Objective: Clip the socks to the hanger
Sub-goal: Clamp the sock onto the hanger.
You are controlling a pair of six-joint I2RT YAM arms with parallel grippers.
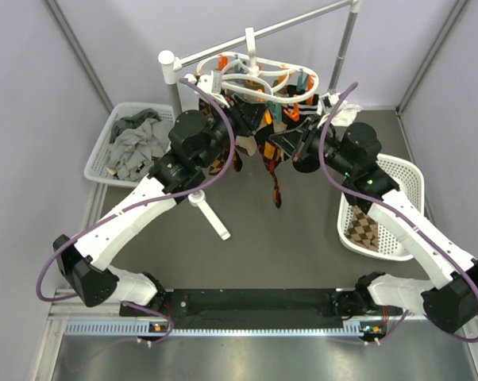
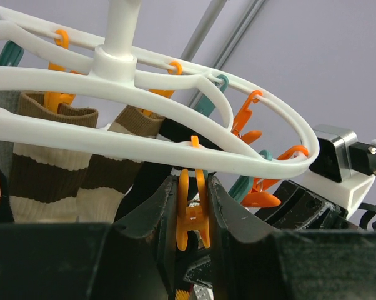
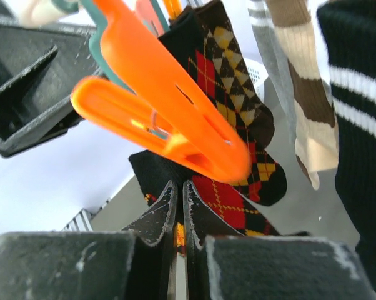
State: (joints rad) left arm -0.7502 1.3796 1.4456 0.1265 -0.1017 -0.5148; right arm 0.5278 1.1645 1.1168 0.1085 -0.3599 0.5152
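At the back of the table, your white oval hanger (image 1: 251, 49) hangs by its hook from the rail stand (image 1: 302, 17), with both arms raised to it from either side. Several argyle socks (image 1: 272, 171) dangle below the ring among orange and teal clips, the longest one reaching down between the two wrists.

In the left wrist view, your left gripper (image 2: 191, 181) sits just under the hanger's ring. Its two black fingers press against either side of an orange clip (image 2: 191, 215) that hangs from the ring, so the clip is pinched between them. Two brown and cream striped socks (image 2: 47, 175) hang to the left of it.

In the right wrist view, your right gripper (image 3: 178, 187) is clenched, fingertips together. They meet at the edge of a red, black and yellow argyle sock (image 3: 235, 119), and a sliver of patterned fabric shows in the narrow gap, so the sock appears nipped between them. A large orange peg (image 3: 169, 119) hangs close above the fingertips, touching the sock's dark edge.

To your right on the table, a white basket (image 1: 406, 178) holds one more diamond-patterned sock (image 1: 368, 230). To your left, a second white basket (image 1: 104, 143) holds plain grey cloth (image 1: 136, 143).
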